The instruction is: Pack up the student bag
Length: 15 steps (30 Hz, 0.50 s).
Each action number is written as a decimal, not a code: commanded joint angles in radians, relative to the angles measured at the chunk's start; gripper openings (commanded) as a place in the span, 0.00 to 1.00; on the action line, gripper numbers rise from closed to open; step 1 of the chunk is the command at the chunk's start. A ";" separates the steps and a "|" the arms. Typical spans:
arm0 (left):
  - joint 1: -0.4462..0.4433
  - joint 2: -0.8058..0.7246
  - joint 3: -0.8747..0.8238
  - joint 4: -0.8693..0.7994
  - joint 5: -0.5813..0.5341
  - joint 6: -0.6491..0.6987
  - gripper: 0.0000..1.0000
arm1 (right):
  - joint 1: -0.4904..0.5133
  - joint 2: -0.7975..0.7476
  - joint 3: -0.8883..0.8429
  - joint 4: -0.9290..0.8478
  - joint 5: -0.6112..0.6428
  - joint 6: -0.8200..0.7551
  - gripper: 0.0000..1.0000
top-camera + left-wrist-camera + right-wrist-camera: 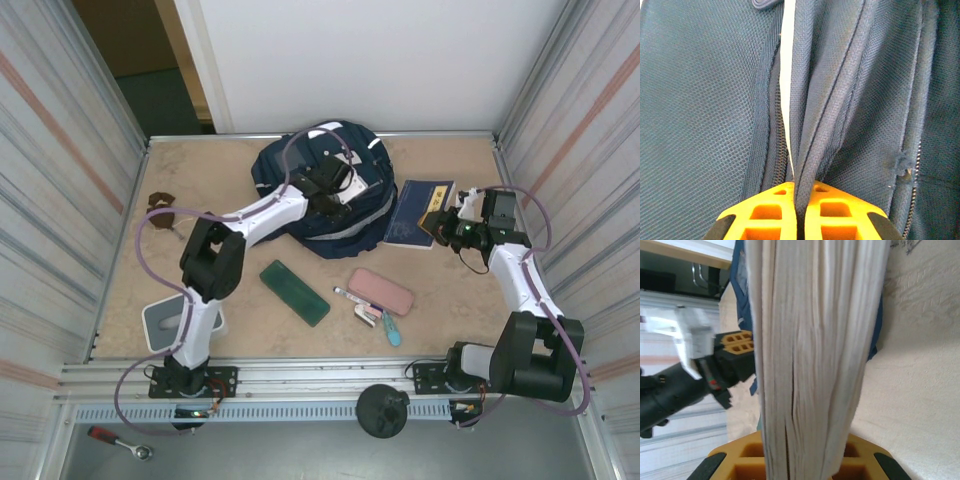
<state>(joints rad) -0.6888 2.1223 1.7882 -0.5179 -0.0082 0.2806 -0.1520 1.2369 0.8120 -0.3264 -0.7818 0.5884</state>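
On the right, the dark-blue booklets [810,340] are clamped at their page edges by the right gripper [805,455]. Farther back, 1 fold of the student bag [700,100], at the far centre of the table [200,180], is pinched by the left gripper [799,195].

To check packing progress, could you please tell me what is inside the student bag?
Nothing inside can be seen: the interior of the student bag is covered by its navy fabric. The left tool is shut on a fold of that fabric beside a zipper.
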 commanded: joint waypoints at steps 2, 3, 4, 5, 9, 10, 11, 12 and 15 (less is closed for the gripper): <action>0.057 -0.135 0.009 0.083 0.166 -0.098 0.00 | 0.008 -0.001 -0.025 0.021 -0.032 -0.010 0.01; 0.071 -0.144 0.013 0.093 0.211 -0.127 0.00 | 0.014 -0.001 -0.034 0.040 -0.039 0.010 0.01; 0.089 -0.153 0.016 0.103 0.258 -0.159 0.00 | 0.024 -0.001 -0.043 0.063 -0.043 0.034 0.01; 0.105 -0.162 0.014 0.114 0.288 -0.193 0.00 | 0.035 -0.001 -0.051 0.089 -0.041 0.057 0.01; 0.166 -0.188 0.017 0.177 0.430 -0.291 0.00 | 0.123 0.015 -0.067 0.208 0.034 0.185 0.02; 0.179 -0.191 0.021 0.190 0.452 -0.309 0.00 | 0.151 0.021 -0.071 0.243 0.071 0.223 0.02; 0.190 -0.191 0.028 0.194 0.472 -0.320 0.00 | 0.178 0.028 -0.073 0.278 0.101 0.258 0.02; 0.201 -0.188 0.039 0.195 0.496 -0.330 0.00 | 0.209 0.038 -0.074 0.319 0.140 0.300 0.02; 0.224 -0.175 0.072 0.185 0.538 -0.343 0.00 | 0.297 0.073 -0.070 0.425 0.270 0.415 0.02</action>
<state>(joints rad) -0.4805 2.0048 1.7916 -0.4145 0.4129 0.0048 0.0933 1.2861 0.7380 -0.0715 -0.6403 0.8482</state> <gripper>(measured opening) 0.070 0.126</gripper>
